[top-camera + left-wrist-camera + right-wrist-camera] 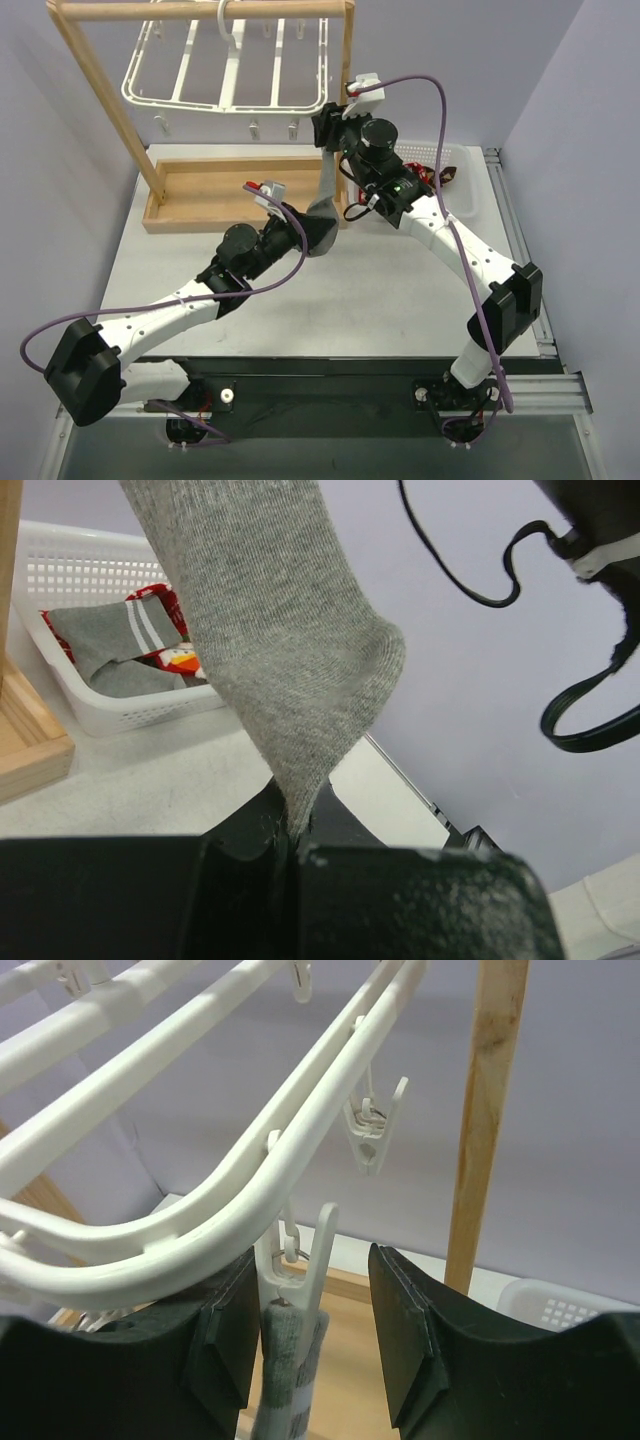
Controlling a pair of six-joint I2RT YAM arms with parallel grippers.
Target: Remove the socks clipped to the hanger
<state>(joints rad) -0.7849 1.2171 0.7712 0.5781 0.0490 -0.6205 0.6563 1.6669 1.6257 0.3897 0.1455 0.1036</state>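
A white basket (120,705) at the far right corner of the counter (330,290) holds a striped grey sock (110,635) and red socks (165,598) with a white pattern. From above, the right arm (470,250) hides most of it. The hanger (225,80) hangs over the far edge, with one grey sock (290,650) dangling from a clip (300,1260) at its near right corner. The left pincer (297,830) is clamped tight on that sock's lower end. The right pincer (312,1325) is about half open, its jaws either side of the clip and not plainly touching it.
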